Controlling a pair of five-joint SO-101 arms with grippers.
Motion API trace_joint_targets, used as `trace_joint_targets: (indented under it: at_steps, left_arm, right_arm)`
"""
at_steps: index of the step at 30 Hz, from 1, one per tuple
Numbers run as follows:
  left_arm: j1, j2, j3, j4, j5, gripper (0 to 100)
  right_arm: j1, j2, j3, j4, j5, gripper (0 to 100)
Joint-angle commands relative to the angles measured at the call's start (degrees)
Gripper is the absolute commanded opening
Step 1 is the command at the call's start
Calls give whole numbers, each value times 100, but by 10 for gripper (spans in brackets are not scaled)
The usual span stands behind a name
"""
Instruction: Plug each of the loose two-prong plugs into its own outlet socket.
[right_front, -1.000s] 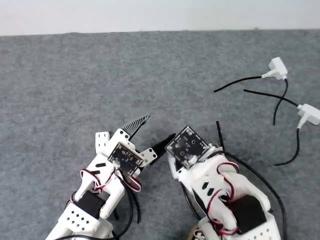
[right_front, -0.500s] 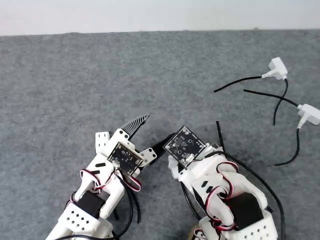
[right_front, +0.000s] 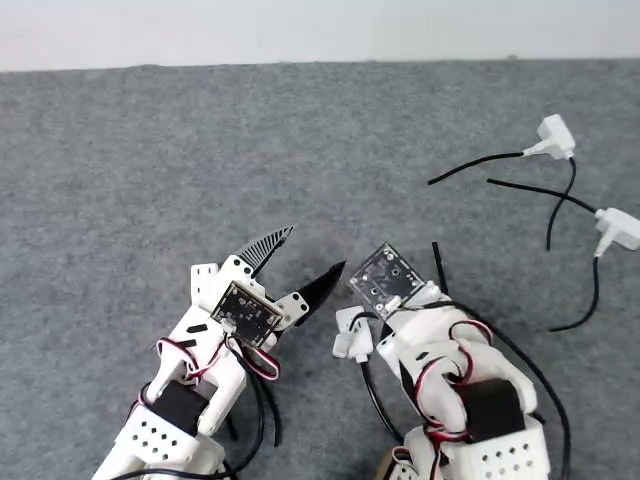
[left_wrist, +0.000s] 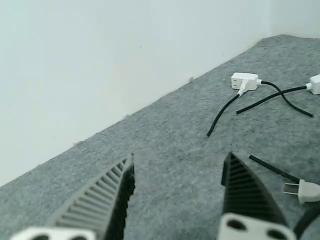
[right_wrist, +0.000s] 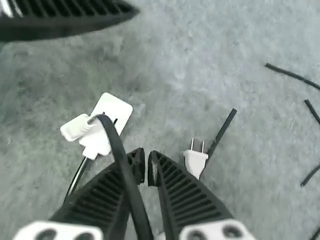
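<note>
My left gripper (right_front: 317, 249) stands open over bare carpet, nothing between its fingers (left_wrist: 109, 195). My right gripper (right_wrist: 146, 156) is shut, fingertips together on nothing, low over the carpet. A loose white two-prong plug (right_wrist: 195, 160) lies just beside one of its fingers, prongs pointing away; the same plug (left_wrist: 303, 191) lies well away from the left gripper. On the other side lies a white outlet socket (right_wrist: 110, 111) with a white plug (right_wrist: 86, 134) and black cord at it, seen from above as a white piece (right_front: 350, 335) between the arms. Two more white sockets (right_front: 555, 134) (right_front: 619, 229) lie far right.
Black cords (right_front: 560, 195) trail from the far-right sockets and cross each other. Another short black cord (right_front: 438, 265) runs by the right wrist. The grey carpet (right_front: 150, 170) ends at a white wall (left_wrist: 100, 65) behind.
The right arm has drawn back and turned to the right, uncovering the white socket piece between the arms. The left gripper has barely shifted.
</note>
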Motion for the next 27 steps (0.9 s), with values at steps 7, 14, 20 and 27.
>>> trace_joint_targets:
  at_steps: [7,14,20,27]
  left_arm:
    - [-62,-62,-215,-9,-9,275]
    - [-70,-26,-207,-123,-9,275]
    - [-185,-53,-215,-123,-18,275]
    - [-879,-26,-374,-255,422,275]
  right_arm:
    - [-75,31,958,-892,-316,73]
    - [-75,13,1846,-1560,-325,122]
    - [-189,-31,2163,-1868,-325,122]
    - [-1262,22,1952,-1859,-167,122]
